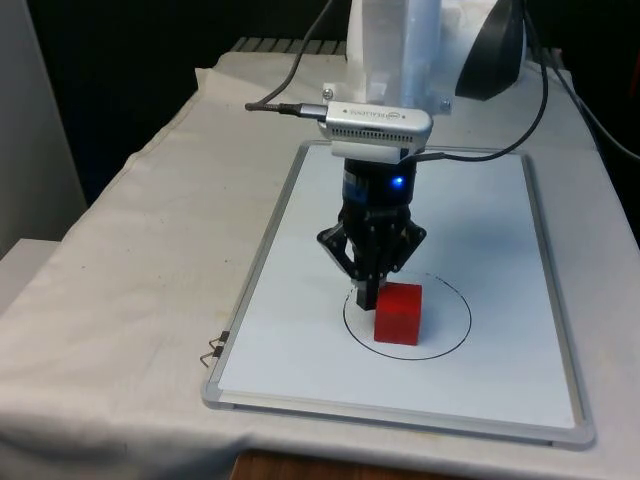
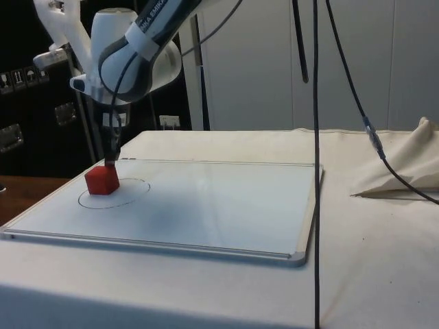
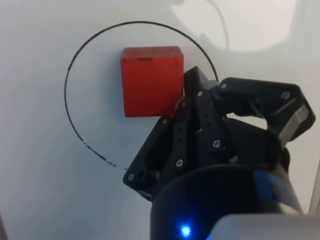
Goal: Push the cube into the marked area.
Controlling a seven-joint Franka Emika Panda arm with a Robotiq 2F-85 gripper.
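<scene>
front view is showing the board (image 1: 300, 380) lying on the clothed table (image 1: 120, 300), its near edge facing the camera. toward the board's near end, about midway across it in the front view, the circle (image 1: 455, 300) is marking the goal, and the cube (image 1: 398, 313) is already sitting inside the line, flat on the board, so the push is looking close to done. just behind it the gripper (image 1: 366, 297) is pointing straight down, fingers pinched together into one blunt pusher, touching the cube's far side. behind, the arm is reaching steeply down from the board's far end.
</scene>
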